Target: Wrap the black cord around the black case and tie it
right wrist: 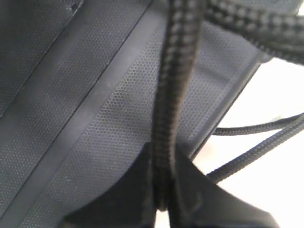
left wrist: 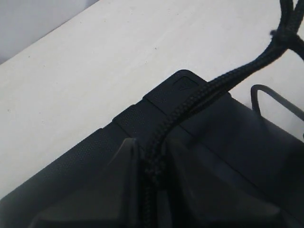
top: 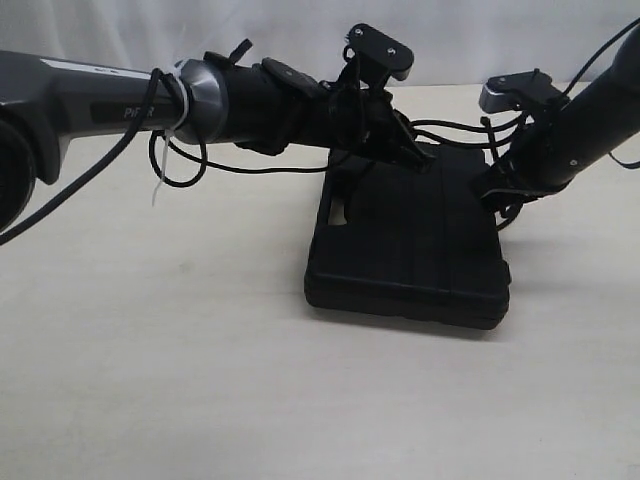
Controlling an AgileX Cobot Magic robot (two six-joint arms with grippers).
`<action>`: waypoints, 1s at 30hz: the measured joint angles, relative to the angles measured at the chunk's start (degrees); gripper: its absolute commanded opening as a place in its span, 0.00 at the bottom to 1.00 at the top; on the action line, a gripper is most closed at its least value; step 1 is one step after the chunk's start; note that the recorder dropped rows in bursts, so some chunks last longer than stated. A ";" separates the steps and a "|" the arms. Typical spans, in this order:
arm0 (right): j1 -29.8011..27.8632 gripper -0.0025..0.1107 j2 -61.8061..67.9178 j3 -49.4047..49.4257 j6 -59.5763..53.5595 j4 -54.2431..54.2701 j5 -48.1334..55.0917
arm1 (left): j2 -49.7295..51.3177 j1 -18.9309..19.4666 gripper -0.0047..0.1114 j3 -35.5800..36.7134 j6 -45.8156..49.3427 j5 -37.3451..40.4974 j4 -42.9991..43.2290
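A black braided cord runs between the fingers of the left gripper, which pinches it tight just above a corner of the case. The right gripper is clamped on another stretch of the cord, over the case's grooved top near its edge. The cord is thin and woven, with loose strands strung between both grippers. The case is flat, matte black and finely textured, and it lies on a pale table.

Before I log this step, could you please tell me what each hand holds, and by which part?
Both pinch the black cord along its length: left hand near the case's corner, right hand above its grooved top.
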 measured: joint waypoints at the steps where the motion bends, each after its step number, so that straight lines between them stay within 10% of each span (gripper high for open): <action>1: 0.00 0.06 0.11 0.00 0.24 0.00 0.00 | -0.11 0.00 0.04 0.00 0.18 0.00 0.00; 19: 0.00 0.06 0.19 0.00 1.63 -0.43 -0.79 | -2.62 0.24 0.04 0.00 3.46 7.56 -1.98; 26: 0.00 0.06 0.19 0.00 1.63 2.06 -1.88 | -2.88 -0.12 0.04 2.55 4.75 7.11 10.98; 30: 0.00 0.25 0.19 0.00 -0.76 6.68 -1.89 | -2.88 -0.12 0.04 4.48 4.98 6.03 15.91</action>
